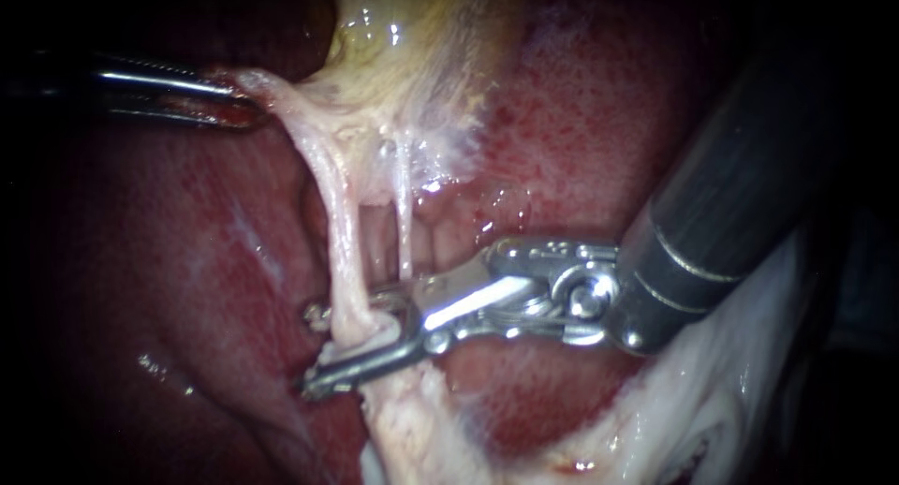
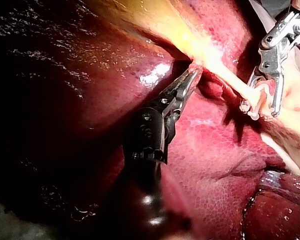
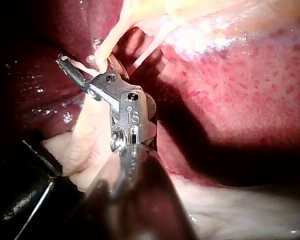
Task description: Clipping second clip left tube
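The left tube is a pale band running down from the yellowish gallbladder; a thinner right tube hangs beside it. A white plastic clip sits around the left tube. My right instrument comes in from the upper right, and its jaws stand open astride the left tube with that clip between them, as the left wrist view and the right wrist view both show. My left instrument is shut on the gallbladder tissue at the tube's top and holds it stretched leftwards.
Dark red liver lies behind and on both sides of the tubes. Pale fatty tissue spreads below the right instrument's jaws and under its shaft.
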Tool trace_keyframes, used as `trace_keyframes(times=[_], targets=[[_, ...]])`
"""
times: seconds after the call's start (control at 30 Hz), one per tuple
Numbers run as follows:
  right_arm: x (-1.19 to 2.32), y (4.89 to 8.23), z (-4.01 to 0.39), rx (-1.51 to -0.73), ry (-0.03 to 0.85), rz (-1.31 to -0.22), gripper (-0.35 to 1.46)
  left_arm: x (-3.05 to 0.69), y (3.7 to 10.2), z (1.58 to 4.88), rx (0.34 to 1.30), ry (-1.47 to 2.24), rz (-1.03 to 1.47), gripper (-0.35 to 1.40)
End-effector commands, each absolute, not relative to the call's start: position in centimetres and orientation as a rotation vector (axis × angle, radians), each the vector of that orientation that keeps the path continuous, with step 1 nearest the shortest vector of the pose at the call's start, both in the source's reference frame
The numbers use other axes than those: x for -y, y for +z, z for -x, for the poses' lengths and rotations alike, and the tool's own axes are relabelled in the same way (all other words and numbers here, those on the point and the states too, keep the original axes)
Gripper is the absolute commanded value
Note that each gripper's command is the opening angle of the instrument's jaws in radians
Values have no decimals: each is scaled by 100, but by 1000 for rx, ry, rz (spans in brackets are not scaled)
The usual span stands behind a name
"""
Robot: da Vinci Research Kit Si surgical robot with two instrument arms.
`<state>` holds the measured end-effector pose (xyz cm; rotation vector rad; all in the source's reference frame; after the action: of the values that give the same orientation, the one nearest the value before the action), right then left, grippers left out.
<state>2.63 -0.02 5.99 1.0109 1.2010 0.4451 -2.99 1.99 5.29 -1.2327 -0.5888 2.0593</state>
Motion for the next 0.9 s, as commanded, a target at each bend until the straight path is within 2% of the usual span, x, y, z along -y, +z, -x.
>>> trace_keyframes(times=[0.03,0.57,0.7,0.8,0.9], targets=[[2,599,-264,-1204,446,-1011,48,-199,529,299,588,2059,1232,-35],[7,572,-265,-1222,467,-1061,40,-199,529,299,588,2059,1232,-35],[7,573,-261,-1219,469,-1067,25,-199,529,299,588,2059,1232,-35],[6,575,-258,-1219,468,-1068,2,-199,530,299,588,2059,1232,-35],[5,576,-257,-1214,477,-1076,-10,-199,530,299,587,2059,1232,-35]])
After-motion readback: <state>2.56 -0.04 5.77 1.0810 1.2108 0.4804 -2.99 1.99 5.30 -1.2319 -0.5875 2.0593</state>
